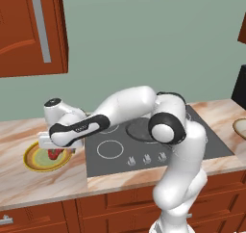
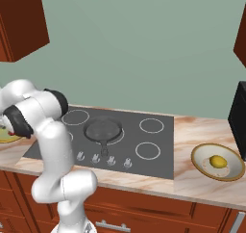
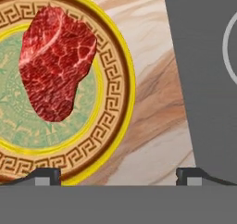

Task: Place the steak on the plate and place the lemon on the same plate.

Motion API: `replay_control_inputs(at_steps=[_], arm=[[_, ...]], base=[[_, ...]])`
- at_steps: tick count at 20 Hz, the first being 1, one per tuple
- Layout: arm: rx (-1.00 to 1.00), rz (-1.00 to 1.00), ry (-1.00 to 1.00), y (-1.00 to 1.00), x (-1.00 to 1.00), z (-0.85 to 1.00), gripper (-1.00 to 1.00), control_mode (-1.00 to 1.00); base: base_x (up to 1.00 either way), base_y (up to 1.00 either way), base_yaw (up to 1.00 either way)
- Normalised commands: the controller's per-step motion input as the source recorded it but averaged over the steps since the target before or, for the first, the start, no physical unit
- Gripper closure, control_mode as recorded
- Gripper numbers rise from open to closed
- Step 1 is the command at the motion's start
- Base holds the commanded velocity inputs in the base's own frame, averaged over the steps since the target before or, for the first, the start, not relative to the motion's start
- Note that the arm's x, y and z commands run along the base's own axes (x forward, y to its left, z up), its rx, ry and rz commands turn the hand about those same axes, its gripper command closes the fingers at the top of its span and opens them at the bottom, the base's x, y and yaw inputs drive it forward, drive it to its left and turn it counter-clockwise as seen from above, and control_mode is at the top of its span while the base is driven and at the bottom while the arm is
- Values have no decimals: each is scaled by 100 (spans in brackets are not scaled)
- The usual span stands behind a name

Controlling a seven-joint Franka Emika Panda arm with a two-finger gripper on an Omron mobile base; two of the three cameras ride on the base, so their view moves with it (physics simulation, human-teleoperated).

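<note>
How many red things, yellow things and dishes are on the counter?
Red things: 1, the steak.
Yellow things: 1, the lemon.
Dishes: 3, the plate under the steak, the pale tan dish under the lemon, and the frying pan on the stove.
Total: 5

Ahead of me a dark grey frying pan (image 2: 102,129) sits on the black glass cooktop (image 2: 153,148), set into the marbled counter (image 1: 43,181).
</note>
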Motion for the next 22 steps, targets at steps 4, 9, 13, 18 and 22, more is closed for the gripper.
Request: replay_control_inputs(at_steps=[4,9,13,18,22], arm=[[0,0,0,-61,-35,21,-100,-100],[0,0,-8,-62,-29,28,-100,-100],[0,0,-2,-63,-21,31,-100,-100],[0,0,0,-67,-18,31,-100,-100],[0,0,0,-69,-17,29,-100,-100]], base=[[0,0,0],[0,0,0],[0,0,0],[0,0,0],[0,0,0]])
